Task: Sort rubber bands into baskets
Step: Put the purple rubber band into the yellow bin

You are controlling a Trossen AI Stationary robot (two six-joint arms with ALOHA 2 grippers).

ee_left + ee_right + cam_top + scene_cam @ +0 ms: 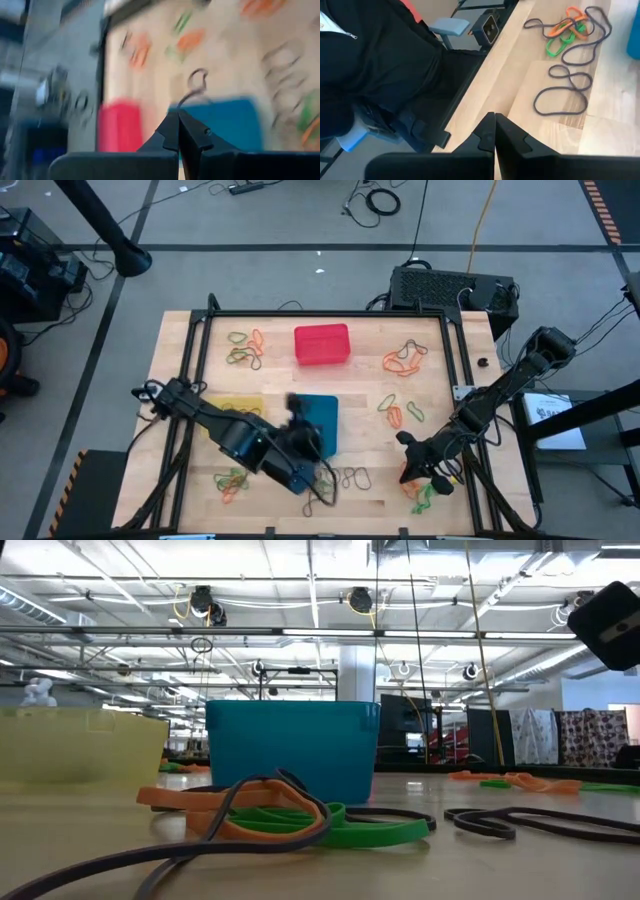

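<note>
Blue basket (320, 423) sits under your left tool (178, 116), pinched shut on a dark rubber band (196, 84); open squarely over it.

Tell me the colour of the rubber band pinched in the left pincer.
Dark, brown or black: the rubber band rises from the shut left pincer, best seen in the left wrist view.

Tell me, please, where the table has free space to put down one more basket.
Bare wood lies between the red basket and the blue basket, and along the far edge right of red. The near edge is crowded with rubber bands and both grippers.
</note>
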